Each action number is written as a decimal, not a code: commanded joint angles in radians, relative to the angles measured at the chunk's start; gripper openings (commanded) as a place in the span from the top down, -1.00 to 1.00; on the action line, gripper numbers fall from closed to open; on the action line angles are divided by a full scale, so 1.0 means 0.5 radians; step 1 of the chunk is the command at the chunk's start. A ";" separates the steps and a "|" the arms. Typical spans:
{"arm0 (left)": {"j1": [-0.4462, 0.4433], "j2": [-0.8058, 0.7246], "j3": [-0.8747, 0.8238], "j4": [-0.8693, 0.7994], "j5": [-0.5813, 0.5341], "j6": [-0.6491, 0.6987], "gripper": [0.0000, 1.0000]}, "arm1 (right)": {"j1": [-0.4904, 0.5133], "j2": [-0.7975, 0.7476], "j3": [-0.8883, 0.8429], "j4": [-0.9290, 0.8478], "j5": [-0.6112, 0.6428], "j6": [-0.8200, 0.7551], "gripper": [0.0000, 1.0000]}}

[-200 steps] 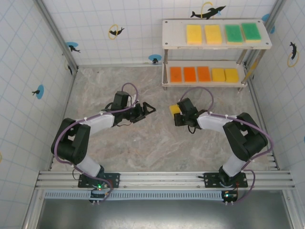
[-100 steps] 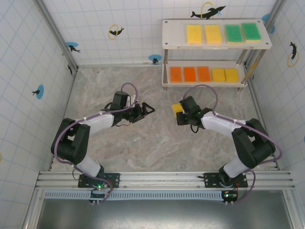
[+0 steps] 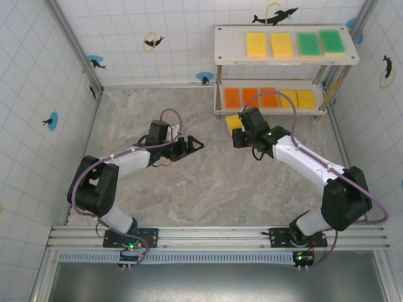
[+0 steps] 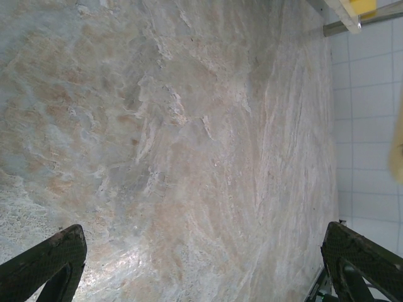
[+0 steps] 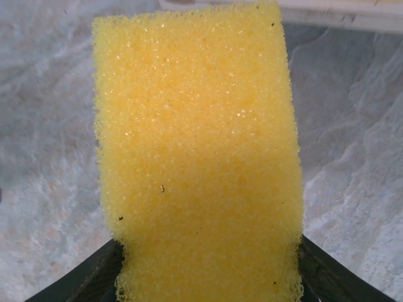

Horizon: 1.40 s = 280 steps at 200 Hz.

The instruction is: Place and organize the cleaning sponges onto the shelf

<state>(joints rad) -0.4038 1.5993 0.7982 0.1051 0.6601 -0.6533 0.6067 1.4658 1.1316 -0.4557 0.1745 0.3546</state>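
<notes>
My right gripper [image 3: 237, 128] is shut on a yellow sponge [image 3: 233, 121], held just in front of the left leg of the shelf [image 3: 221, 45]. In the right wrist view this sponge [image 5: 195, 157] stands upright between the dark fingers [image 5: 94, 280], with the shelf's pale edge [image 5: 327, 7] just beyond it. Two yellow sponges [image 3: 256, 45] and two green ones [image 3: 308, 43] lie in a row on the top board. Three orange sponges [image 3: 233, 97] and two yellow ones [image 3: 306, 99] lie on the lower board. My left gripper [image 3: 195, 144] hangs open and empty over the floor, its fingers [image 4: 44, 261] wide apart.
The marble-patterned floor [image 3: 189, 182] is enclosed by tiled white walls with metal corner posts [image 3: 75, 47]. My right arm's purple cable [image 3: 277, 94] arcs over the lower board. A corner of the shelf [image 4: 352, 16] shows at the top right of the left wrist view.
My right arm has stretched out and carried the yellow sponge up towards the shelf's lower left corner. The left arm has not moved.
</notes>
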 commanded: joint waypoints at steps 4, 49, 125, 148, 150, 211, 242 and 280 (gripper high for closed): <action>0.016 0.004 -0.020 0.007 -0.019 0.116 -0.95 | -0.009 -0.122 0.245 -0.173 0.080 -0.013 -0.22; 0.031 -0.016 -0.037 0.053 0.041 0.170 -0.95 | -0.013 -0.155 0.619 -0.284 0.196 -0.028 -0.23; 0.044 -0.034 -0.115 0.177 0.152 0.175 -0.95 | -0.012 0.072 1.374 -0.516 0.368 -0.089 -0.23; 0.044 -0.044 -0.121 0.189 0.165 0.174 -0.95 | -0.011 0.180 1.576 -0.541 0.389 -0.104 -0.23; 0.044 -0.046 -0.123 0.189 0.169 0.174 -0.95 | -0.011 0.190 1.589 -0.540 0.390 -0.105 -0.23; 0.044 -0.093 -0.139 0.143 0.163 0.202 -0.95 | -0.011 0.589 2.257 -0.745 0.456 -0.228 -0.24; 0.044 -0.102 -0.138 0.124 0.155 0.212 -0.95 | -0.014 0.762 2.525 -0.814 0.486 -0.250 -0.24; 0.043 -0.114 -0.122 0.098 0.155 0.209 -0.95 | -0.028 0.830 2.563 -0.713 0.520 -0.252 -0.25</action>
<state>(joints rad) -0.3908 1.5707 0.7395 0.1680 0.7250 -0.5751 0.6041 1.8534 2.3692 -0.8261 0.4042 0.2417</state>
